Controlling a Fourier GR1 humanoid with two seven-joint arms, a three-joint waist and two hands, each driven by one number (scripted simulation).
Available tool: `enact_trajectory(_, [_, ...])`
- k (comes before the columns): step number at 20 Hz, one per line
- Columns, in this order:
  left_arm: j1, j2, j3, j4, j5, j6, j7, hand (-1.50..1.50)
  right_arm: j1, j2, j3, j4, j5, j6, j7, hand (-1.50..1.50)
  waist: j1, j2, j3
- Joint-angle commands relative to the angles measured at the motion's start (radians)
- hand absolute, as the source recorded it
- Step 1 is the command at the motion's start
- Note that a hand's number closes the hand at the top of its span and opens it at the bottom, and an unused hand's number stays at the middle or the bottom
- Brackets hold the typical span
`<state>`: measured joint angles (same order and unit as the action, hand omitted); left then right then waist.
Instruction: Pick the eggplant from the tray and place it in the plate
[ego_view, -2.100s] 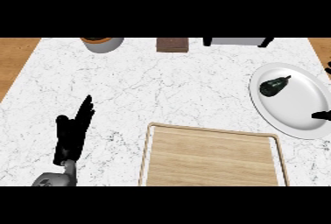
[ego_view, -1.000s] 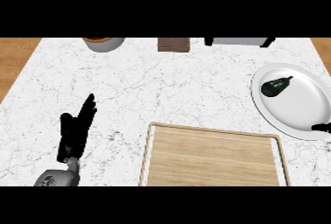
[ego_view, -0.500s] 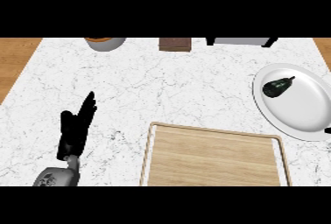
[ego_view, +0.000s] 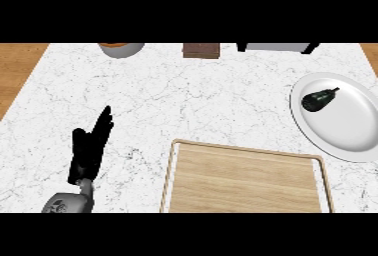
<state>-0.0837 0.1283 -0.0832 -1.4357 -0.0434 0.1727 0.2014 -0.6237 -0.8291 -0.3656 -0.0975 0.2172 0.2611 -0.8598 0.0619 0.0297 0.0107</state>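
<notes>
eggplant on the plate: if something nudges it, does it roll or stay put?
The eggplant looks rounded and bulbous, so a nudge would probably roll or pivot it. It lies on the plate's shallow dish, so it would likely settle back toward the middle. Its dark skin looks smooth, possibly slippery.

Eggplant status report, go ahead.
Left hand open, held above the counter. Right hand out of view. Eggplant lying in the plate; tray bare. Nothing in the way.

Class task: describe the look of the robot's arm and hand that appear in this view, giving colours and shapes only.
Only the left hand shows: it is matt black, long and narrow, with slim tapering fingers. It joins a grey forearm with a rounded, smooth casing at the wrist. No cables or sleeves are visible. The right hand is out of view.
</notes>
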Motion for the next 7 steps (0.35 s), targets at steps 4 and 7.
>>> enact_trajectory(4, [0.005, -0.010, -0.008, 0.001, -0.010, 0.008, -0.002, 0.00, 0.016, -0.011, -0.007, 0.005, 0.000, -0.012, -0.001, -1.50, 0.004, 0.001, 0.001])
enact_trajectory(7, [0.035, -0.009, -0.026, -0.024, -0.012, -0.007, -0.007, 0.00, 0.033, -0.015, -0.009, 0.010, 0.002, -0.044, -0.006, -1.50, 0.018, 0.005, 0.003])
